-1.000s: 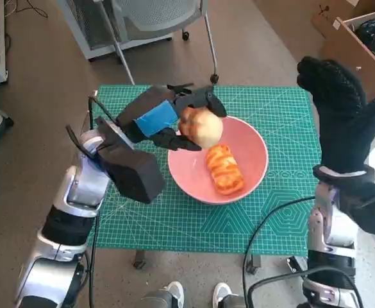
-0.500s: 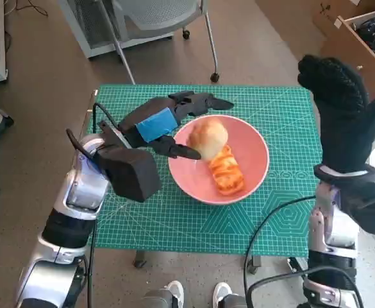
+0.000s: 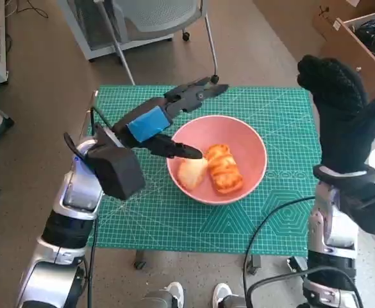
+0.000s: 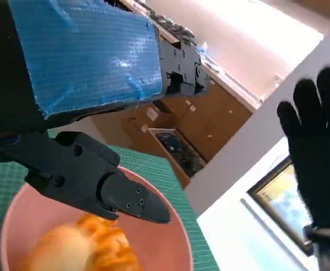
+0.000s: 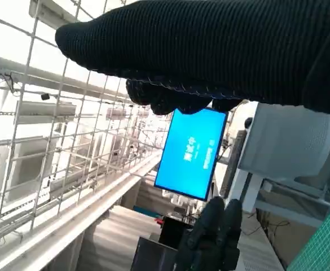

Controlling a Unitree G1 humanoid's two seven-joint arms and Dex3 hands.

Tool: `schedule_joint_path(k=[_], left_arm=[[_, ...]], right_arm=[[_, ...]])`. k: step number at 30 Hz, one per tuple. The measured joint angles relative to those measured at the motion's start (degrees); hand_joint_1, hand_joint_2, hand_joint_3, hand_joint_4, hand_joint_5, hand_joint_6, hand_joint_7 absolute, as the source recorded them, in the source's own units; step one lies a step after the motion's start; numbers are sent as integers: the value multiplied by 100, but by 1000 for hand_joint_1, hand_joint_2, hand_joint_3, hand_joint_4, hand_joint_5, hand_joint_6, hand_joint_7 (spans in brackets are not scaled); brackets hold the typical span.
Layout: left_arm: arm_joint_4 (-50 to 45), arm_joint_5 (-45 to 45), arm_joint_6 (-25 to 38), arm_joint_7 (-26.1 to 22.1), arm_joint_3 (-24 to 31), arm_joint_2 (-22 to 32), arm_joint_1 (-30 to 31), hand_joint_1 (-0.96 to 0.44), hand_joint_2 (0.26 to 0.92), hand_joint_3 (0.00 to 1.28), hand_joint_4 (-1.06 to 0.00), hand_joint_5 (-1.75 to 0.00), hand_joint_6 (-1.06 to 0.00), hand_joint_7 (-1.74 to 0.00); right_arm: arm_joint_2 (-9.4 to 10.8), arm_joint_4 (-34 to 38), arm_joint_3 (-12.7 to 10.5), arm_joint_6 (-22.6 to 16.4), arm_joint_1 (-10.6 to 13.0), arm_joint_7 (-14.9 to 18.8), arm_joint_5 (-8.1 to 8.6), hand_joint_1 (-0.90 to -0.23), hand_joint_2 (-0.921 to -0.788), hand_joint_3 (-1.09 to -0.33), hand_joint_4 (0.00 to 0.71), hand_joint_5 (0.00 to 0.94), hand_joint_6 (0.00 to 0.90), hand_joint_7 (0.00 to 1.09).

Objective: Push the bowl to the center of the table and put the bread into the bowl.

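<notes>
A pink bowl (image 3: 238,138) sits on the green cutting mat (image 3: 277,212) that covers the small table, roughly in the middle of it. Two pieces of bread lie inside: a pale round bun (image 3: 191,172) on the left side of the bowl, and touching it on the right a golden braided roll (image 3: 225,168) with an orange glaze. The left hand (image 3: 165,119) hangs over the bowl's left rim with its fingers spread apart and nothing in them; the long fingers point toward the far edge of the mat while the thumb reaches out above the bun without touching it. The left wrist view shows the same: the black thumb above the bowl, the bun (image 4: 63,251) and roll (image 4: 111,240) beneath. The right hand (image 3: 341,112), in its black knitted glove, is raised well off to the right of the table, fingers upright and loosely together, holding nothing. A grey chair (image 3: 158,16) stands on the floor beyond the far edge of the table.
</notes>
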Motion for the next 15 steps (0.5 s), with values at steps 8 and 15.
schedule_joint_path(k=[8, 15], left_arm=[[135, -984, -18, -82, 583, -312, 46, -622, 921, 121, 1, 1, -66, -165], [43, -1733, -133, 265, 1092, -880, 187, -632, 921, 183, 1, 1, -10, -299]], right_arm=[[-1, -205, -5, 83, -18, -43, 1, -501, -921, -596, 369, 3, 155, 654], [-6, -282, -4, 89, -151, -114, -18, -523, -921, -586, 387, 8, 186, 621]])
